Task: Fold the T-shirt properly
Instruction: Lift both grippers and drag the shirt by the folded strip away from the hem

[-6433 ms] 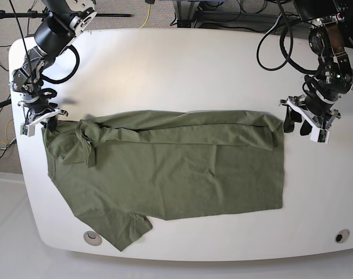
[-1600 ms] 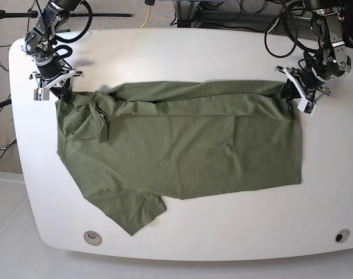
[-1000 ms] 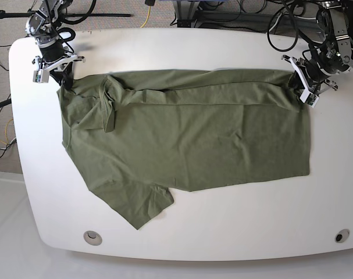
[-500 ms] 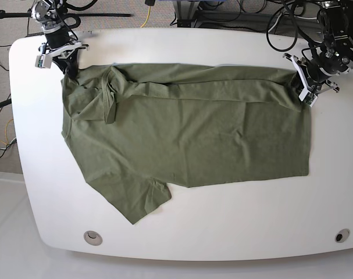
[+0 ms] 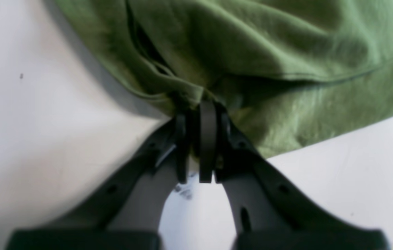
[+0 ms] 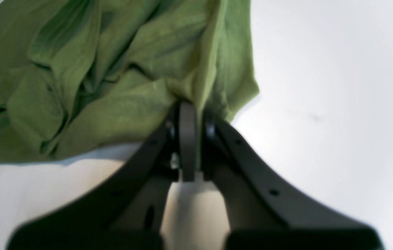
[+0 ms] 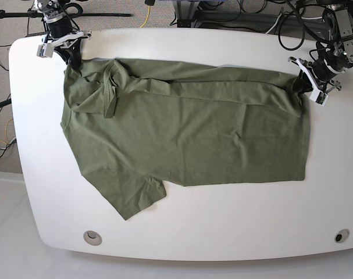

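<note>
The left pincer [image 5: 198, 114] is clamped on a bunched fold of the T-shirt [image 5: 259, 52], its two dark fingers pressed together with green cloth pinched between the tips. In the base view this pincer [image 7: 302, 86] sits at about 2 o'clock of the white surface [image 7: 223, 232], gripping the garment's far hem corner. From the grip the fabric fans away in soft ridges, and a hemmed edge runs across toward 3 o'clock in the left wrist view.

The right pincer [image 6: 191, 109] is likewise closed on cloth, a gathered pleat of the T-shirt [image 6: 95, 69] rising out from between its fingers. In the base view it [image 7: 71, 56] is at about 10 o'clock of the surface, holding the shoulder end.

Between the two grips the T-shirt [image 7: 188, 133] lies spread over the middle of the surface, its far edge stretched nearly straight from one pincer to the other. A narrow band along that far edge is folded over onto the body. The folded sleeve [image 7: 109, 93] lies near the right pincer, and the other sleeve [image 7: 135, 200] juts out toward 7 o'clock. A small round fitting [image 7: 92, 236] sits in the surface near the front edge at 7 o'clock, another [image 7: 341, 236] at 5 o'clock.
</note>
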Tool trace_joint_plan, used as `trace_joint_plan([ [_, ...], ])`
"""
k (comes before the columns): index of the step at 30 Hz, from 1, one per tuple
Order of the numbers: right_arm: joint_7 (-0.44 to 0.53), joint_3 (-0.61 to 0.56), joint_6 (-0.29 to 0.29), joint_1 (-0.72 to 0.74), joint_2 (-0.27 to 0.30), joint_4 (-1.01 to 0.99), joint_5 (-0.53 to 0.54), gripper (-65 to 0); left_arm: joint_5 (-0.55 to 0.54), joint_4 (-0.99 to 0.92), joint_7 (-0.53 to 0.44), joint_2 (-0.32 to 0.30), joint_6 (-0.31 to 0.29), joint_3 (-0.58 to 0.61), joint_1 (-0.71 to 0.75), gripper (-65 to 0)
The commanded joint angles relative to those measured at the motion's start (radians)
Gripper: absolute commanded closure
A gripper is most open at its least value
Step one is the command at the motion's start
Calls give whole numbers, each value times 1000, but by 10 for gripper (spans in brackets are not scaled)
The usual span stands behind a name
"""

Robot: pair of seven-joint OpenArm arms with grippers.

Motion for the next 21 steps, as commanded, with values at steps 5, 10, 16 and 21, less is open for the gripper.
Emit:
trace_joint_plan([
  [5, -309, 57, -92, -50, -7, -46, -239, 0, 239, -113, 284, 14, 25, 23, 39, 0],
  [10, -309, 76, -92, -50, -4, -46, -241, 0, 240, -130, 284, 14, 25, 23, 42, 0],
  [16, -309, 76, -92, -30, 12, -46, -280, 0, 316, -127, 284, 14, 23, 26, 52, 0],
  [21, -309, 77, -92, 7, 10, -44, -343, 0, 371, -127, 282, 14, 23, 26, 53, 0],
])
